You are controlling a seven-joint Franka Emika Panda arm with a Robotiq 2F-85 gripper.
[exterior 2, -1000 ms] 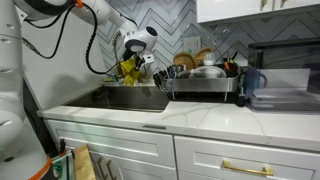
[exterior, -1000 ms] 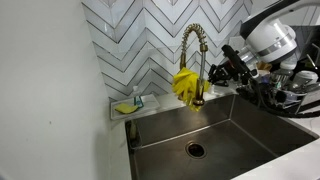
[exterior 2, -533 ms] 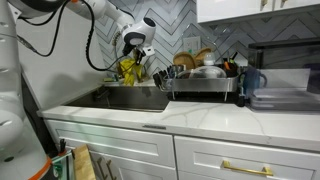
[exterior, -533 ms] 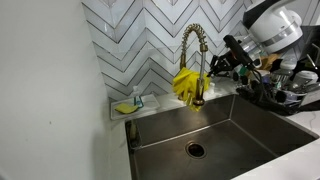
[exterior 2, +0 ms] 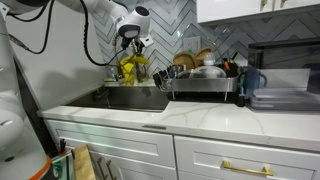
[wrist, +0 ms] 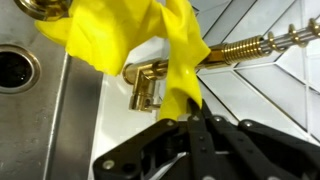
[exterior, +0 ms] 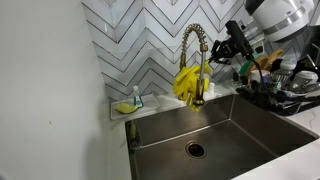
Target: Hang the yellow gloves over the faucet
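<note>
The yellow gloves (exterior: 186,84) are bright, plain yellow; the faucet (exterior: 184,45) brassy gold. At twelve o'clock, tiles (exterior: 140,40) run white-and-grey chevrons (faintly veined). The sink (exterior: 235,122) is dull steel grey, the end effector (wrist: 193,112) black.

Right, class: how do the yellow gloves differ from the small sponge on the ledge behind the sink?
The yellow gloves hang against the faucet; the sponge lies flat on the ledge. The gloves are larger and floppy; the sponge is a small block. The gloves are bright yellow, the sponge paler yellow-green. Both sit behind the sink.
</note>
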